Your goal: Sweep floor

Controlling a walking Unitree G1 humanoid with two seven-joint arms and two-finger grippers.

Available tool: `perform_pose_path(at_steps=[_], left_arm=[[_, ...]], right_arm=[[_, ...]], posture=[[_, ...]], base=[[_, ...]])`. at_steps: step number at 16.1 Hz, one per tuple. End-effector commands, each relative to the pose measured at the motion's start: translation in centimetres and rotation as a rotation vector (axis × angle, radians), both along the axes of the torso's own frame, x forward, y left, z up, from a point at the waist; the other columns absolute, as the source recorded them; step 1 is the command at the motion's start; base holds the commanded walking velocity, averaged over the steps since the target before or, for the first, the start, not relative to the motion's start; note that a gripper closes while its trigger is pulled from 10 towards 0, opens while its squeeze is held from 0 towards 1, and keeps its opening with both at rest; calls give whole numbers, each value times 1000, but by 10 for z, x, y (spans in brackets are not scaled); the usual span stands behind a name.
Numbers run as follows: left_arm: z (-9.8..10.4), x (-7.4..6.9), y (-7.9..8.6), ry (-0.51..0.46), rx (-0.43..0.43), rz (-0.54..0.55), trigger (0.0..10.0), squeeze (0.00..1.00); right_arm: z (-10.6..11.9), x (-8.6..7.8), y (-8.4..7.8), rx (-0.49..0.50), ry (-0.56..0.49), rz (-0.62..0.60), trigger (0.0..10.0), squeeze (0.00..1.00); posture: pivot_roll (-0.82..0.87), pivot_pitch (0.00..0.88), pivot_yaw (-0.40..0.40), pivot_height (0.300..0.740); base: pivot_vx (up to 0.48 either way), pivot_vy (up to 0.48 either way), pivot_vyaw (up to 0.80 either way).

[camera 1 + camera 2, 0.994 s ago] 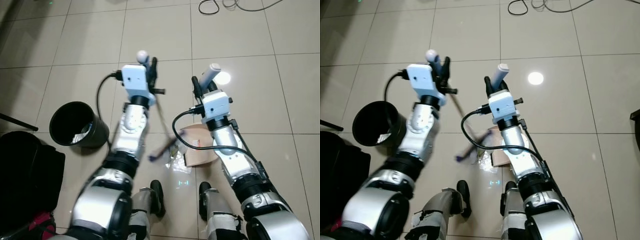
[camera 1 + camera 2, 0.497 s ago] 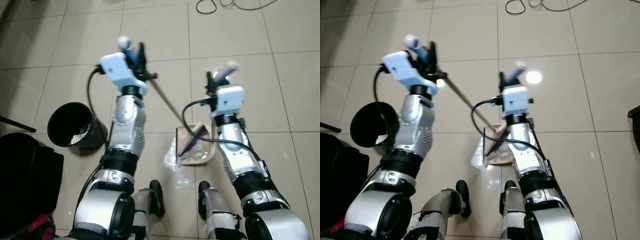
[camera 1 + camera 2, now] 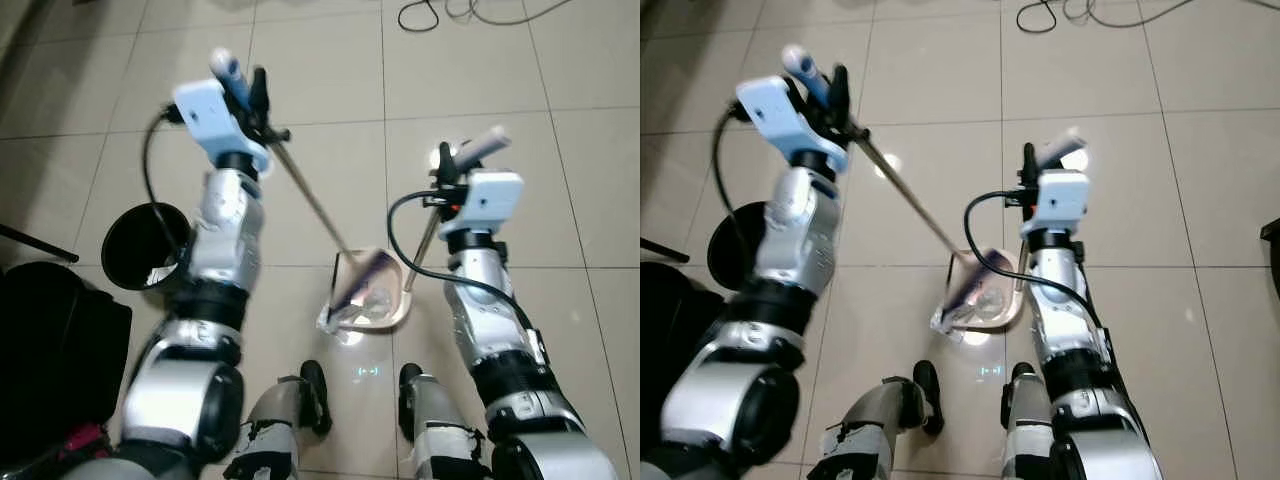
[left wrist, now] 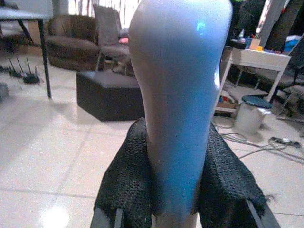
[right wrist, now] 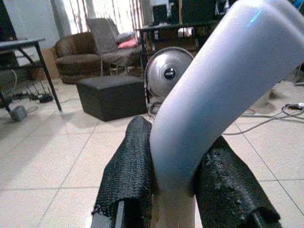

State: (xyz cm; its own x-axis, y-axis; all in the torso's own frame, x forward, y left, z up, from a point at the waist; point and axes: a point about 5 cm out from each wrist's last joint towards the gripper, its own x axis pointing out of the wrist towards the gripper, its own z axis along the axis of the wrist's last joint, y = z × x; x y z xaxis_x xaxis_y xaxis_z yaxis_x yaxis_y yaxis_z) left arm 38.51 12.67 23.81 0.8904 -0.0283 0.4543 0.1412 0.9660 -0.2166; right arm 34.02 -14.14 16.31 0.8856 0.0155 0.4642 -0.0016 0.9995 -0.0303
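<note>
— Item one, the left tool (image 3: 247, 88)?
— Upper left of the head view, raised. Its fingers (image 4: 127, 175) are clamped on the pale blue grip of the broom handle (image 3: 310, 200). The thin rod slants from there down toward the lower centre of the frame.

— And the broom's working end?
— The broom head (image 3: 357, 285), dark purple, lies in the mouth of the dustpan (image 3: 372, 300), lower centre, on the tiled floor (image 3: 320, 60). A crumpled clear plastic wrapper (image 3: 345, 318) lies at the pan's front edge, partly inside it.

— Item two, the right tool (image 3: 452, 168)?
— Right of centre, gripping the dustpan handle (image 5: 213, 95). Its fingers (image 5: 130, 171) press on either side of the pale stem, which runs down to the pan's right rear corner.

— Other stock?
— One black waste bin (image 3: 145, 245) at the left edge of the frame, mouth open, near the left arm. A black bag (image 3: 50, 350) in the lower left corner. Cables (image 3: 470, 10) coiled at the top edge. The robot's two feet (image 3: 315, 395) stand just below the pan.
</note>
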Motion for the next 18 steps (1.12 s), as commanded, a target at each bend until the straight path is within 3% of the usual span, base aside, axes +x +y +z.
perform_pose_path(at_steps=[1, 5, 10, 15, 18], left_arm=[[0, -1, 11, -23, 54, 34, 10000, 0], [10, 2, 34, -45, 107, 84, 10000, 0], [5, -1, 59, -30, 177, 140, 10000, 0], [-23, -15, 67, 41, 270, 111, 10000, 0], [-53, -27, 75, 207, 336, 97, 10000, 0]], right_arm=[[8, -7, 0, 15, -44, 14, 10000, 0], [10, -18, -7, -15, -44, 30, 10000, 0], [23, -26, -13, -21, -35, 52, 10000, 0], [45, -46, -36, 52, -34, 19, 10000, 0], [67, -54, -47, 142, -16, 17, 10000, 0]], posture=[[-6, 204, 134, 740], [-12, 177, 126, 740], [-21, 148, 114, 740], [-37, 127, 117, 740], [-54, 100, 123, 740]], base=[[0, 0, 0], [0, 0, 0], [0, 0, 0], [0, 0, 0], [0, 0, 0]])
